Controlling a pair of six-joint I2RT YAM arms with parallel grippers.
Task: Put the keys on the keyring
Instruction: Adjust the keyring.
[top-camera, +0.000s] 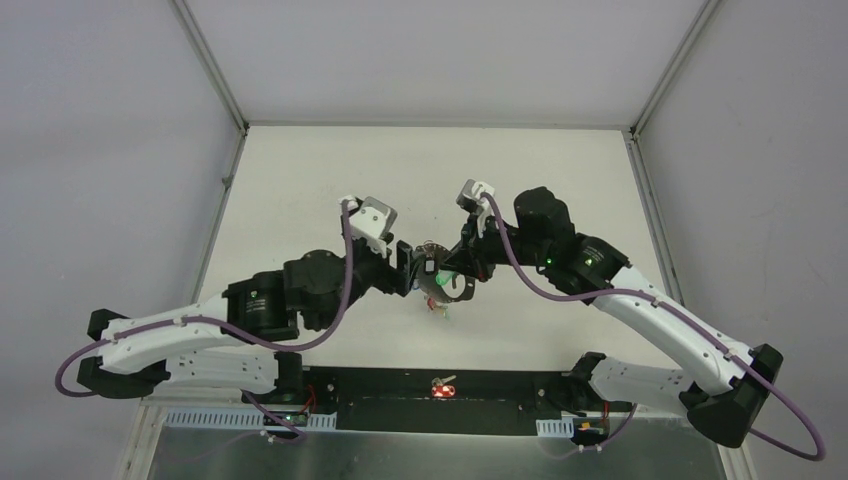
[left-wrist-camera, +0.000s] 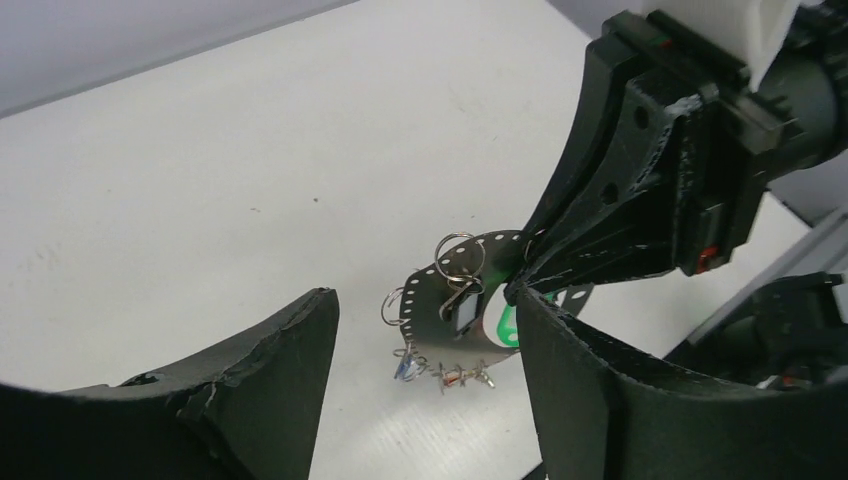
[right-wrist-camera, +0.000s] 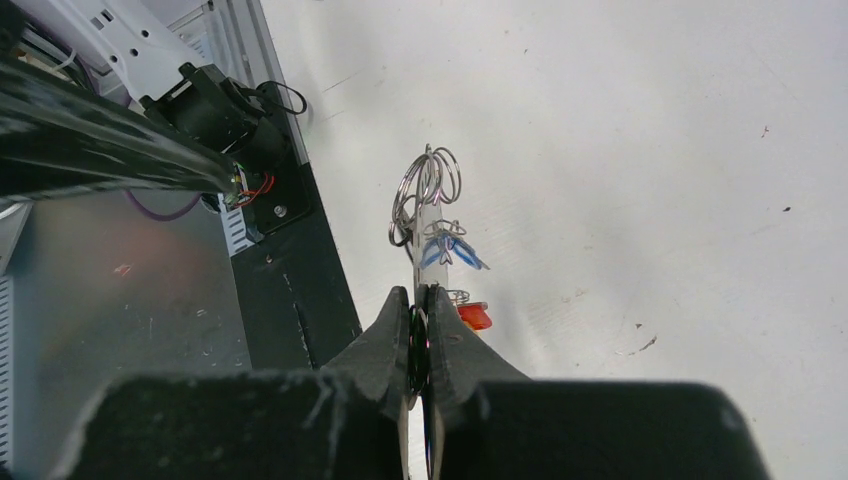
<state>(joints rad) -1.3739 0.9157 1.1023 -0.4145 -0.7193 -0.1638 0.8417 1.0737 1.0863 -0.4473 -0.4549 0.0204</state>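
You're pinching the keyring (left-wrist-camera: 435, 320) in the shut right gripper (right-wrist-camera: 420, 300) above the table (top-camera: 320, 180) centre, keys (right-wrist-camera: 474, 316) dangling off it, left gripper (left-wrist-camera: 420, 300) gaping wide beside it, so be steadying it and closing left on one key only.

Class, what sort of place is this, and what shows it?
Probably a robotics lab test cell: a white table walled by plain grey panels on metal framing, with two robot arms bolted on.

right gripper (right-wrist-camera: 418, 300): clamped on edge-on keyring (right-wrist-camera: 424, 225) | red key (right-wrist-camera: 475, 316) beside its right fingertip | tabletop (right-wrist-camera: 650, 150) beneath
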